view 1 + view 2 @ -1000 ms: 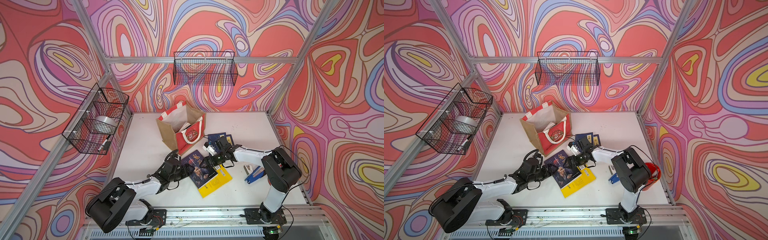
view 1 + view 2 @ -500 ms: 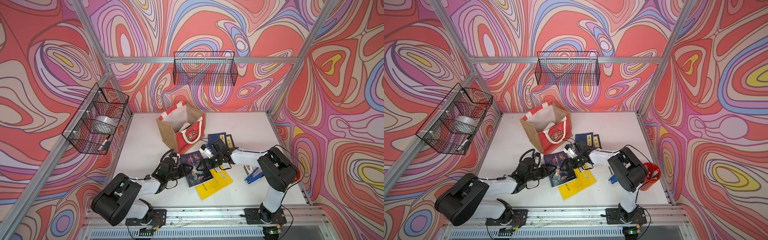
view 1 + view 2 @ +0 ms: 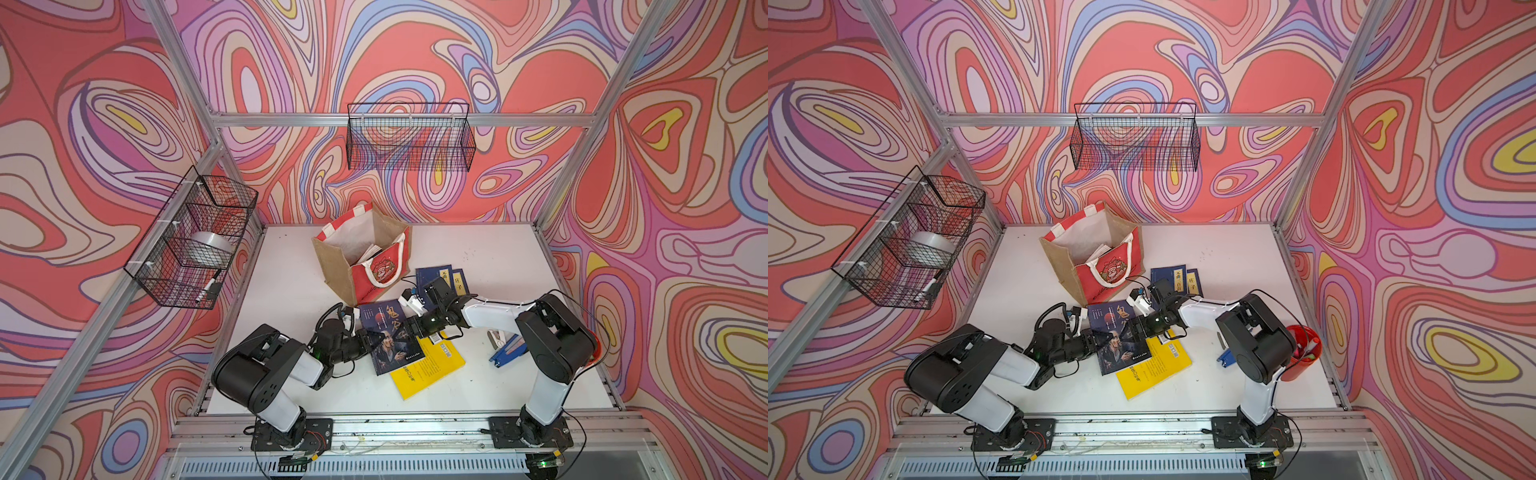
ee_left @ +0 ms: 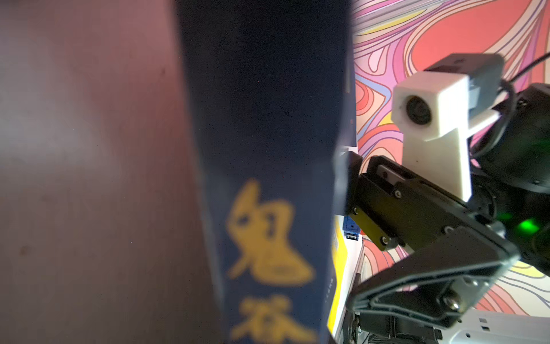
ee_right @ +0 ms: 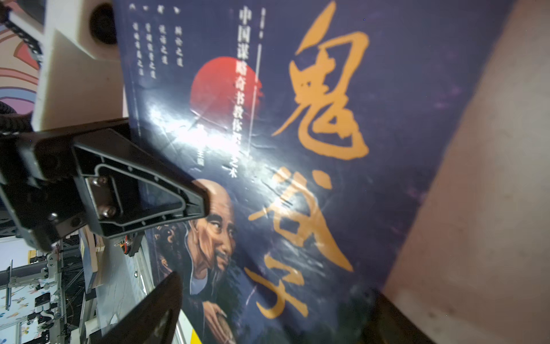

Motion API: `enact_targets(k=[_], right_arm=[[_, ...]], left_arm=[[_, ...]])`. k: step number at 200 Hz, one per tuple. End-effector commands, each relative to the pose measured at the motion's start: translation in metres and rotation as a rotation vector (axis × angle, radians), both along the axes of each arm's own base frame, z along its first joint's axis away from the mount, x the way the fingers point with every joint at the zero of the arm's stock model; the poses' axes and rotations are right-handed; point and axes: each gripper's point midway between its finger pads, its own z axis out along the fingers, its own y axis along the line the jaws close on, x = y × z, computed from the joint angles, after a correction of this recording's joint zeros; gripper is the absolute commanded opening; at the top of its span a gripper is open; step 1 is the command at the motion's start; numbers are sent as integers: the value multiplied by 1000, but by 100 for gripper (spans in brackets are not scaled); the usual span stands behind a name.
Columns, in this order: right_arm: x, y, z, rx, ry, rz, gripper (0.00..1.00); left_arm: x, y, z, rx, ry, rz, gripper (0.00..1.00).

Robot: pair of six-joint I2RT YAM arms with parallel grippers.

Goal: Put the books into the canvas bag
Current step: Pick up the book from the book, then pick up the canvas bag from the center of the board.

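While my left gripper (image 3: 371, 337) pinches the portrait-cover book's (image 3: 390, 336) left edge, my right gripper (image 3: 411, 325) stands wide at its right edge, steadying it for lifting bagward.

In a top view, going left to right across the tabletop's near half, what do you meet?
Left gripper → portrait book → yellow book → blue stapler. The right gripper overlaps the portrait book, so it is left out.

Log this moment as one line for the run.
left gripper: closing on portrait book | right gripper: open at opposite edge | yellow book: underneath | bag: upright
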Motion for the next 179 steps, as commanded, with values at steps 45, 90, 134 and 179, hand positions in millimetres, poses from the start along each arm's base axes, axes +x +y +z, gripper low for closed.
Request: enact_targets(k=[45,90,134,179], right_arm=[[103,-50,148,-78,-380,-255,98],[193,-54,223,-215,-589,-400,98],[243,-35,219,-305,-595,-340,97],[260,-20,211,-279,-632,-298,95]], left_arm=[[-17,34,61,347,-294,-52,0],[-44,31,130,317,-484,-121,0],[-47,54,204,372,-652,-20,0],[-34,66,249,506,-724,16,0]])
